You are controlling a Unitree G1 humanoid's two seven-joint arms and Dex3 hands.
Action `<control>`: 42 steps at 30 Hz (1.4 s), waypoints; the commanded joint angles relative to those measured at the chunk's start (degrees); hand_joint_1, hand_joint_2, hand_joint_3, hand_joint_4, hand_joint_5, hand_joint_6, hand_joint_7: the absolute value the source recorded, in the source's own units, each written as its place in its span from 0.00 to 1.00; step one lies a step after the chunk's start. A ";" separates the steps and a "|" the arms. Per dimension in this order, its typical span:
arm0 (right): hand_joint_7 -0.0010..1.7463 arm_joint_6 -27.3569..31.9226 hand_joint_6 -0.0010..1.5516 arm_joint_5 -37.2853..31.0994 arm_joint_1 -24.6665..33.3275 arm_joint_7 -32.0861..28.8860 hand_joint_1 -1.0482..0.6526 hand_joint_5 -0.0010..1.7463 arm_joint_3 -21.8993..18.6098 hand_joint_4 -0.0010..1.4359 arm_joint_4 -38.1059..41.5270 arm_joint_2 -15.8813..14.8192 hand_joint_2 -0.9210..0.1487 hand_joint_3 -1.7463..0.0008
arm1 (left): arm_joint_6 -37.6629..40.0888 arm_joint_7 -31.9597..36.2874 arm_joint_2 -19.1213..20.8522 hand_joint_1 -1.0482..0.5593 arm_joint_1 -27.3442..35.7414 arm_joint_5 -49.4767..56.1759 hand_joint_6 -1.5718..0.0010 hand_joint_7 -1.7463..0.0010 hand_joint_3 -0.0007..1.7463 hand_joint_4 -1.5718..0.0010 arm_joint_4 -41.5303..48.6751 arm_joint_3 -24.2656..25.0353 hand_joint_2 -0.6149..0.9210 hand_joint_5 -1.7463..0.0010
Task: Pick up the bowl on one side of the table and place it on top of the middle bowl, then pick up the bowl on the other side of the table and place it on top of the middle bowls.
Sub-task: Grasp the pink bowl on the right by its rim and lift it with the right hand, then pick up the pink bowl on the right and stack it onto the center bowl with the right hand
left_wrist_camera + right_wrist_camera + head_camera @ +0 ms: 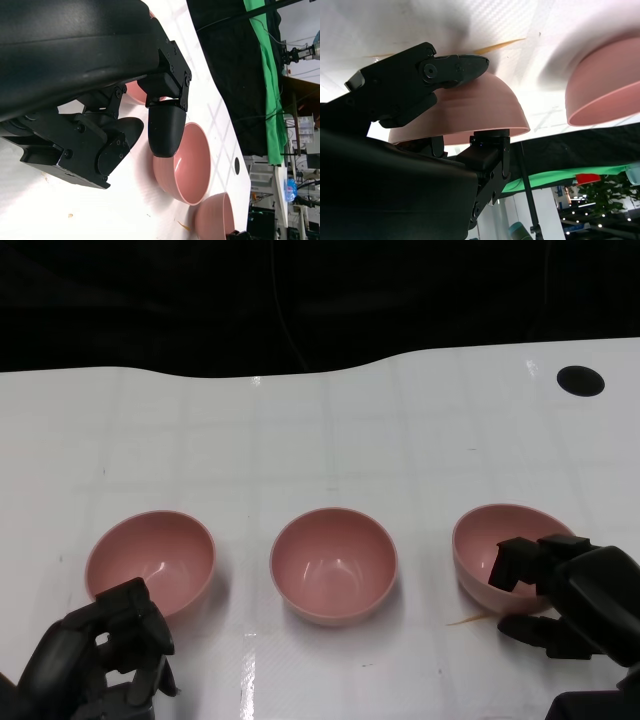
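Three pink bowls stand in a row on the white table [300,440]: the left bowl [150,558], the middle bowl [333,565] and the right bowl [500,540]. My right hand [565,595] grips the right bowl at its near right rim, with fingers hooked inside and the thumb outside. The right wrist view shows that pinch on the right bowl [470,115], with the middle bowl [605,95] beyond. My left hand [105,655] sits just in front of the left bowl, holding nothing. In the left wrist view its fingers [167,125] partly hide the left bowl [134,94].
A round black hole [580,380] lies in the table's far right corner. The table's far edge curves against a black backdrop. A thin yellowish sliver [468,620] lies beside the right bowl. A green cloth [265,75] hangs beyond the table.
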 commanded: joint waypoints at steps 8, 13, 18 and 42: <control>1.00 -0.06 0.38 -1.28 -0.23 -0.84 0.51 1.00 -2.70 0.58 -6.47 -3.44 0.27 0.43 | -0.31 1.23 0.54 0.64 -0.53 0.99 0.57 0.05 0.70 0.52 0.72 0.26 0.77 0.00; 1.00 1.60 0.37 -1.59 -0.75 1.56 0.54 1.00 -4.09 0.58 -11.78 -4.31 0.34 0.46 | -0.42 1.05 0.36 0.64 -0.58 1.00 0.57 0.06 0.70 0.52 0.78 0.22 0.77 0.00; 1.00 -0.09 0.39 3.35 -2.41 8.33 0.52 1.00 -5.65 0.59 -16.31 -4.12 0.25 0.45 | -0.12 1.18 0.29 0.64 -0.78 1.12 0.57 0.05 0.70 0.51 0.84 0.24 0.76 0.00; 1.00 -4.08 0.44 5.15 -11.55 20.36 0.49 1.00 -2.92 0.66 -26.63 6.99 0.44 0.31 | 0.22 1.72 -0.44 0.63 0.00 1.21 0.57 0.05 0.68 0.52 -0.23 -0.05 0.77 0.00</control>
